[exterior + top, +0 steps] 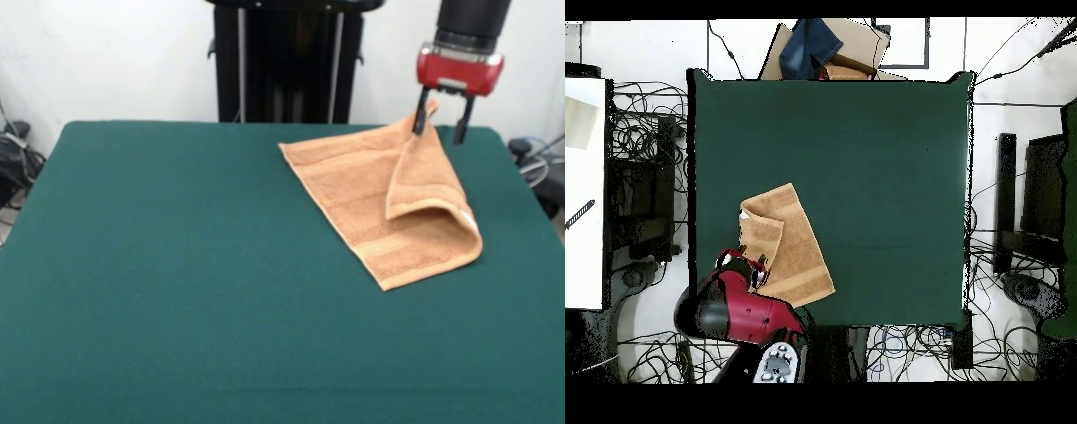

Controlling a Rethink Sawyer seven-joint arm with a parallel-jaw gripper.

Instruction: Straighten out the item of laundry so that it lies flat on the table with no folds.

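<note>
The orange-tan towel (380,190) lies at the table's far right in the front view, and at the near left in the overhead view (797,250). One corner is folded over the rest as a flap (424,181), with a white label (470,219) at the fold. The flap's tip rises against my right finger. My gripper (440,128) hangs over the towel's far corner with its fingers apart. In the overhead view the red gripper head (737,300) covers the towel's near-left edge. The dark green table (177,283) lies under it all.
The robot's black pedestal (287,62) stands behind the table's far edge. Cables and gear (18,159) lie off both sides of the table. A cardboard box with blue cloth (820,50) sits beyond the table's opposite edge in the overhead view.
</note>
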